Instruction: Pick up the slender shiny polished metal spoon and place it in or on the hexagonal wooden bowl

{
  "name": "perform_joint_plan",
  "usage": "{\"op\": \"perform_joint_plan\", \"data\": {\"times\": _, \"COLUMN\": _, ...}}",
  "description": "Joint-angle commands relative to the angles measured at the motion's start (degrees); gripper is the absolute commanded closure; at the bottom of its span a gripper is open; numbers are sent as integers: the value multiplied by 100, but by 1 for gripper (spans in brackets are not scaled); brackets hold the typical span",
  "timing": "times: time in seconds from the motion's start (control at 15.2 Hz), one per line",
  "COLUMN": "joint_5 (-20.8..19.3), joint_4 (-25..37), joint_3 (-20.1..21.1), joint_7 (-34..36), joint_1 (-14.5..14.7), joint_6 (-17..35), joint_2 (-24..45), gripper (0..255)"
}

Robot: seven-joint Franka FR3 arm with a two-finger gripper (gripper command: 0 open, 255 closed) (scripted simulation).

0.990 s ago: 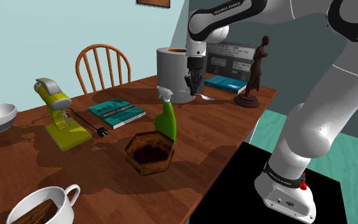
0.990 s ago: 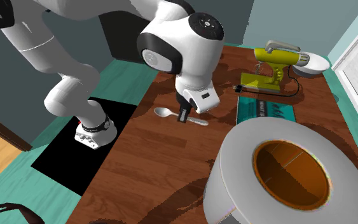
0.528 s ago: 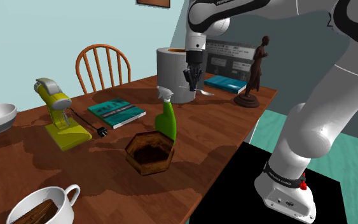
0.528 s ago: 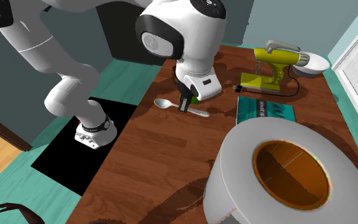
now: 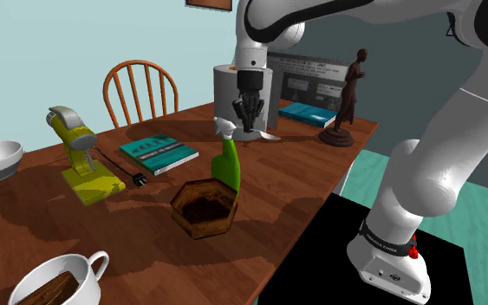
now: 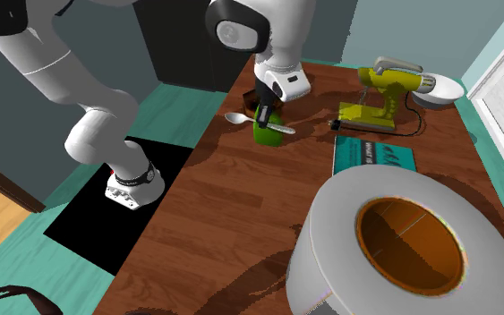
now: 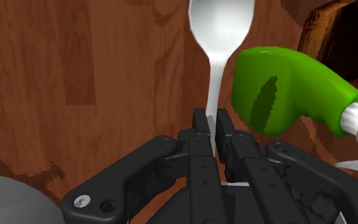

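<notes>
The black gripper (image 7: 210,118) is clamped on the handle of the metal spoon (image 7: 220,25), holding it above the table (image 5: 25,217) just beside the green spray bottle (image 5: 227,165), with the hexagonal wooden bowl (image 5: 204,208) nearer in the shoulder view

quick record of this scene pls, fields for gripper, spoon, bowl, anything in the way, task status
gripper: shut on the spoon handle, above the table
spoon: held clear of the table, bowl end sticking out past the fingers
hexagonal bowl: brown, on the table, no spoon in it
spray bottle: green, upright, standing between gripper and hexagonal bowl in the shoulder view; probably the thing to avoid
nearby: yellow-green stand mixer, teal book
task status: pick done, place not yet done
</notes>
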Motion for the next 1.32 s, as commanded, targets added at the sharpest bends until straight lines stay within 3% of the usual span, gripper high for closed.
{"op": "perform_joint_plan", "data": {"times": 0.0, "joint_5": 83, "joint_4": -58, "joint_3": 176, "joint_7": 268, "joint_1": 121, "joint_6": 77, "joint_2": -29, "gripper": 255}}
{"op": "perform_joint_plan", "data": {"times": 0.53, "joint_5": 349, "joint_4": 218, "joint_3": 880, "joint_7": 1348, "joint_1": 602, "joint_6": 269, "joint_2": 224, "gripper": 255}}
{"op": "perform_joint_plan", "data": {"times": 1.06, "joint_5": 402, "joint_4": 893, "joint_3": 1540, "joint_7": 2448, "joint_1": 1055, "joint_6": 444, "joint_2": 843, "gripper": 255}}
{"op": "perform_joint_plan", "data": {"times": 1.25, "joint_5": 411, "joint_4": 695, "joint_3": 1549, "joint_7": 2410, "joint_1": 1062, "joint_6": 668, "joint_2": 873, "gripper": 255}}
